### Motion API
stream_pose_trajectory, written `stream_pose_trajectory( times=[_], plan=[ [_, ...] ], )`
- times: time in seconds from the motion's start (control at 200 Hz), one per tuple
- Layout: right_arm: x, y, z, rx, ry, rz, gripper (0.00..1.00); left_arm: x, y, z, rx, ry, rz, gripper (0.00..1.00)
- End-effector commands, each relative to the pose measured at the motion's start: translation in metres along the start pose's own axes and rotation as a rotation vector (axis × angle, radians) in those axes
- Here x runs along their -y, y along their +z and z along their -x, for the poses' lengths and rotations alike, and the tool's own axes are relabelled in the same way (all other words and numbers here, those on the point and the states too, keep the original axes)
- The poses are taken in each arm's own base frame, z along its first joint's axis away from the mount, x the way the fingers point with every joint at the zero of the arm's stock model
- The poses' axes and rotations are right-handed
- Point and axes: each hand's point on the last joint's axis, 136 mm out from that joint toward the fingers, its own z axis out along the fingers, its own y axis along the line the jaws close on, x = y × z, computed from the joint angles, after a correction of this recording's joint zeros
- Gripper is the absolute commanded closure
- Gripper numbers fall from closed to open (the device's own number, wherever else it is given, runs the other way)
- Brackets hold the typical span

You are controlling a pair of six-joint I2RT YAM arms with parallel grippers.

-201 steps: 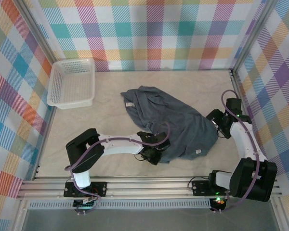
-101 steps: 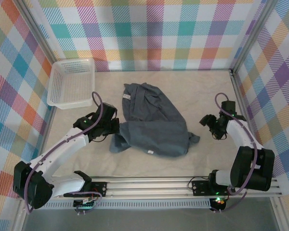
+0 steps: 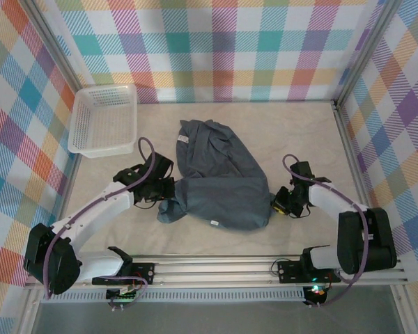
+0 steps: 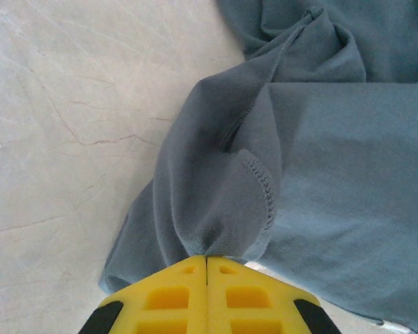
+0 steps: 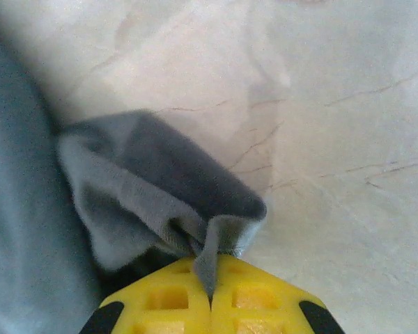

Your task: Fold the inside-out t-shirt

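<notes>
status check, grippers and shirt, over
Left gripper shut on t-shirt, left end. Right gripper shut on its right end. T-shirt crumpled, unfolded. White basket apart, nothing blocking.

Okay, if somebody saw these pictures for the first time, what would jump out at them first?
A dark slate-grey t-shirt lies bunched in the middle of the table, pinched from both sides: the left gripper is shut on a hemmed fold at its left edge, the right gripper on a corner at its right. Next come the bright plaid walls all round and the white mesh basket in the far left corner.
</notes>
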Motion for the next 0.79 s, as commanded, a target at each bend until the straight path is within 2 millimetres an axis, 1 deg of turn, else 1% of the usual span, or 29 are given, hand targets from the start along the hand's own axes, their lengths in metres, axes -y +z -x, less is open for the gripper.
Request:
stream_pose_trajectory(
  times=[0.0, 0.075, 0.1, 0.115, 0.12, 0.14, 0.17, 0.2, 0.225, 0.23, 0.255, 0.26, 0.265, 0.32, 0.325, 0.36, 0.375, 0.395, 0.4, 0.405, 0.41, 0.45, 0.46, 0.475, 0.5, 0.56, 0.65, 0.725, 0.79],
  plan=[
    [-0.025, -0.056, 0.024, 0.175, -0.013, 0.052, 1.0, 0.004, -0.04, 0.029, 0.077, -0.032, -0.016, 1.0],
    [-0.05, -0.104, 0.037, 0.297, -0.05, 0.138, 1.0, 0.01, -0.079, 0.057, 0.163, -0.022, -0.036, 1.0],
    [-0.062, -0.127, 0.043, 0.352, -0.079, 0.176, 1.0, 0.011, -0.096, 0.067, 0.2, -0.013, -0.041, 1.0],
    [-0.065, -0.134, 0.044, 0.369, -0.089, 0.187, 1.0, 0.013, -0.109, 0.075, 0.232, -0.007, -0.051, 1.0],
    [-0.069, -0.143, 0.046, 0.391, -0.1, 0.199, 1.0, 0.013, -0.113, 0.078, 0.244, -0.005, -0.054, 1.0],
    [-0.074, -0.155, 0.048, 0.418, -0.115, 0.212, 1.0, 0.016, -0.13, 0.086, 0.282, 0.005, -0.066, 1.0],
    [-0.087, -0.186, 0.054, 0.492, -0.16, 0.248, 1.0, 0.018, -0.157, 0.101, 0.352, 0.019, -0.079, 1.0],
    [-0.097, -0.207, 0.056, 0.541, -0.195, 0.277, 1.0, 0.02, -0.185, 0.113, 0.42, 0.035, -0.092, 1.0],
    [-0.107, -0.231, 0.058, 0.595, -0.235, 0.31, 1.0, 0.022, -0.209, 0.122, 0.478, 0.049, -0.105, 1.0],
    [-0.111, -0.241, 0.058, 0.616, -0.254, 0.324, 1.0, 0.022, -0.214, 0.123, 0.49, 0.051, -0.108, 1.0],
    [-0.119, -0.259, 0.058, 0.659, -0.291, 0.352, 1.0, 0.023, -0.237, 0.131, 0.546, 0.058, -0.121, 1.0],
    [-0.123, -0.27, 0.057, 0.682, -0.309, 0.368, 1.0, 0.024, -0.242, 0.132, 0.558, 0.062, -0.125, 1.0],
    [-0.123, -0.27, 0.057, 0.682, -0.309, 0.368, 1.0, 0.023, -0.245, 0.133, 0.564, 0.065, -0.125, 1.0],
    [-0.144, -0.327, 0.051, 0.821, -0.421, 0.457, 1.0, 0.027, -0.296, 0.144, 0.69, 0.084, -0.173, 1.0],
    [-0.144, -0.327, 0.051, 0.821, -0.421, 0.457, 1.0, 0.027, -0.3, 0.144, 0.702, 0.085, -0.178, 1.0],
    [-0.152, -0.358, 0.045, 0.903, -0.473, 0.504, 1.0, 0.029, -0.329, 0.148, 0.779, 0.096, -0.218, 1.0],
    [-0.155, -0.377, 0.041, 0.956, -0.496, 0.532, 1.0, 0.03, -0.341, 0.148, 0.815, 0.103, -0.237, 1.0],
    [-0.157, -0.388, 0.038, 0.992, -0.51, 0.55, 1.0, 0.031, -0.357, 0.149, 0.861, 0.111, -0.265, 1.0],
    [-0.158, -0.398, 0.036, 1.019, -0.518, 0.564, 1.0, 0.032, -0.359, 0.149, 0.87, 0.114, -0.271, 1.0],
    [-0.158, -0.398, 0.036, 1.019, -0.518, 0.564, 1.0, 0.032, -0.363, 0.149, 0.879, 0.116, -0.276, 1.0],
    [-0.159, -0.406, 0.033, 1.044, -0.524, 0.576, 1.0, 0.032, -0.367, 0.149, 0.893, 0.118, -0.284, 1.0],
    [-0.161, -0.434, 0.026, 1.126, -0.543, 0.617, 1.0, 0.034, -0.395, 0.148, 0.985, 0.132, -0.337, 1.0],
    [-0.161, -0.446, 0.021, 1.161, -0.553, 0.636, 1.0, 0.034, -0.402, 0.147, 1.007, 0.136, -0.349, 1.0],
    [-0.161, -0.452, 0.019, 1.178, -0.557, 0.643, 1.0, 0.034, -0.411, 0.147, 1.036, 0.141, -0.363, 1.0],
    [-0.161, -0.473, 0.012, 1.239, -0.564, 0.679, 1.0, 0.033, -0.424, 0.146, 1.08, 0.145, -0.381, 1.0],
    [-0.158, -0.508, 0.0, 1.335, -0.554, 0.73, 1.0, 0.03, -0.451, 0.145, 1.159, 0.146, -0.399, 1.0],
    [-0.155, -0.545, -0.013, 1.434, -0.539, 0.777, 1.0, 0.027, -0.48, 0.145, 1.225, 0.136, -0.414, 1.0],
    [-0.155, -0.559, -0.01, 1.471, -0.518, 0.772, 1.0, 0.025, -0.486, 0.152, 1.24, 0.119, -0.397, 1.0],
    [-0.158, -0.556, 0.006, 1.443, -0.461, 0.733, 1.0, 0.024, -0.474, 0.166, 1.215, 0.079, -0.343, 1.0]
  ],
)
